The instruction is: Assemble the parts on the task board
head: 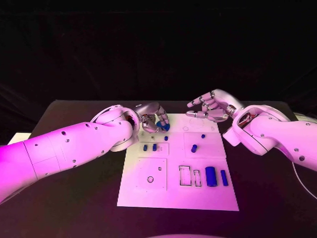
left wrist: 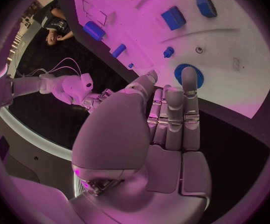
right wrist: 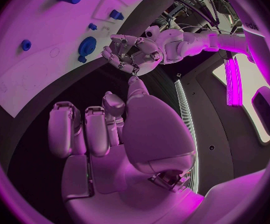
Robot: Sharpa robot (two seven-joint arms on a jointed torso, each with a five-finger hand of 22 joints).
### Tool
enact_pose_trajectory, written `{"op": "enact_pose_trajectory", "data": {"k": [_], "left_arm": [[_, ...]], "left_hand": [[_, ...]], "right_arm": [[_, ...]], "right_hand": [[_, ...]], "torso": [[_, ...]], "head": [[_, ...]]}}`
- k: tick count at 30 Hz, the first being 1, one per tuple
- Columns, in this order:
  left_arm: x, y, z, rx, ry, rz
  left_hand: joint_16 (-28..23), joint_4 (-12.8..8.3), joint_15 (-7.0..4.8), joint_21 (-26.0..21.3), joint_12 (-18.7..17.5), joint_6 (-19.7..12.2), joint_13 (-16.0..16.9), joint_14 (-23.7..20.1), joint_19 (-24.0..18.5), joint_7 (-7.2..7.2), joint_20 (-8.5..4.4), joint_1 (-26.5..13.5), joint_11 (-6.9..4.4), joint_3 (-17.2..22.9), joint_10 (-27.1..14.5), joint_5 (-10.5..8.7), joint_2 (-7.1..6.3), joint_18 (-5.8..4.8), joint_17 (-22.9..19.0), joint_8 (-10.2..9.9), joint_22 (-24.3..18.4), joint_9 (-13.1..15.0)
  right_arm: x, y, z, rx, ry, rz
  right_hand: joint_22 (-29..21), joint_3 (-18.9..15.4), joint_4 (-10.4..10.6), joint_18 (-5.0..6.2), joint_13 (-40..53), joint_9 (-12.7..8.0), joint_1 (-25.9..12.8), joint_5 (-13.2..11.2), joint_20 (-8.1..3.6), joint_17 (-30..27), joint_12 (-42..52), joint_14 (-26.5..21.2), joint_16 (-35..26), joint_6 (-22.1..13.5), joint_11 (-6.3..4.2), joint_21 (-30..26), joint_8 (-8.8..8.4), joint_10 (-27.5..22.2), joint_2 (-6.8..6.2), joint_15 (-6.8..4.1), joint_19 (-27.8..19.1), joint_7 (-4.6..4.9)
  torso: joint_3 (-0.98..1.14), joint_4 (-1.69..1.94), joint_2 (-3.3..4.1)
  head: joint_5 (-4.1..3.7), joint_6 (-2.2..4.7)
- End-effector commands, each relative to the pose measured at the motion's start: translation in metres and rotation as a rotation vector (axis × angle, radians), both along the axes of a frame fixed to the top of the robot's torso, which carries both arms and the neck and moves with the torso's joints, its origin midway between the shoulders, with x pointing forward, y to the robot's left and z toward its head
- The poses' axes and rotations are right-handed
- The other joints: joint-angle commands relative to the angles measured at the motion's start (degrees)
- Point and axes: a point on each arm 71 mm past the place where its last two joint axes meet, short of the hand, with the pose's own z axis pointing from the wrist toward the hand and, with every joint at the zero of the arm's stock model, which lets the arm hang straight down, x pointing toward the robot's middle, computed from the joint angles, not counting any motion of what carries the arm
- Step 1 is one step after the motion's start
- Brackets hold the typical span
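Progress looks early to mid. Head view: task board sits mid-counter, long axis running from the near edge toward the far edge. Two blue cylinders stand or lie beside empty rectangular slots at the board's near right; small blue pegs sit mid-left, two more pegs mid-right. Several outlined recesses look unfilled, so I'd judge most of the assembly is left. Left robot hand hangs over the board's far left corner, fingers curled down around something blue; can't tell from here if it grips it. Right robot hand is lifted above the far right corner, fingers spread, nothing in it.

Left wrist view: left robot hand's fingers lie straight and close together, tips over a blue gear lying on the board. Touching or just above it, can't tell.

Right wrist view: right robot hand is empty, fingers loosely curled, off the board. Same gear shows just beside the left robot hand.

Whether the pegs are seated or loose is too small to read.
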Motion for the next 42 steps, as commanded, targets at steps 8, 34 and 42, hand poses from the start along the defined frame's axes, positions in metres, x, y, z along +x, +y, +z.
{"op": "enact_pose_trajectory", "data": {"k": [8,34,42], "left_arm": [[0.000,-0.017,-0.011,0.214,-0.032,-0.111],[0.007,-0.025,-0.024,0.283,-0.027,-0.100],[0.005,-0.029,-0.029,0.294,-0.012,-0.110]], "left_hand": [[13.2,0.4,-0.55,18.8,-3.7,3.9,-5.1,7.0,10.0,-0.42,-0.62,-1.7,-0.54,0.1,4.4,-0.28,0.00,-3.41,12.5,-3.3,14.8,-3.0],[13.4,-0.8,-1.25,23.6,-7.0,7.6,-8.0,7.7,12.0,-0.88,-1.30,-0.2,-1.21,2.9,9.4,-0.71,0.90,-4.28,10.6,-5.1,19.0,-4.5],[13.3,-1.1,-1.37,24.3,-7.8,8.4,-8.4,7.7,12.2,-1.03,-1.39,-0.6,-1.34,4.0,10.6,-0.89,0.58,-4.43,10.1,-5.5,19.6,-4.7]], "right_arm": [[-0.001,0.004,0.000,-0.001,0.003,0.023],[-0.001,0.006,0.000,-0.002,-0.004,0.024],[-0.001,0.006,0.000,-0.002,-0.003,0.025]], "right_hand": [[-0.1,-0.2,-0.1,0.43,-0.1,0.1,0.0,0.4,0.10,0.0,-0.2,2.3,-0.2,0.4,-0.01,-0.4,0.12,-0.3,0.51,-0.31,-0.3,0.10],[-0.1,-0.2,-0.2,0.43,-0.1,0.1,0.2,0.6,0.10,0.0,-0.2,2.3,-0.2,0.4,-0.02,-0.4,0.11,-0.3,0.78,-0.32,-0.3,0.09],[-0.1,-0.2,-0.2,0.43,-0.1,0.1,0.2,0.6,0.10,0.0,-0.2,2.3,-0.2,0.4,-0.02,-0.4,0.11,-0.3,0.78,-0.32,-0.3,0.09]], "torso": [[-0.03,-0.03,-0.04],[-0.06,0.06,-0.08],[-0.02,0.04,-0.08]], "head": [[-0.03,-0.16],[-0.31,-0.45],[-0.39,-0.48]]}}
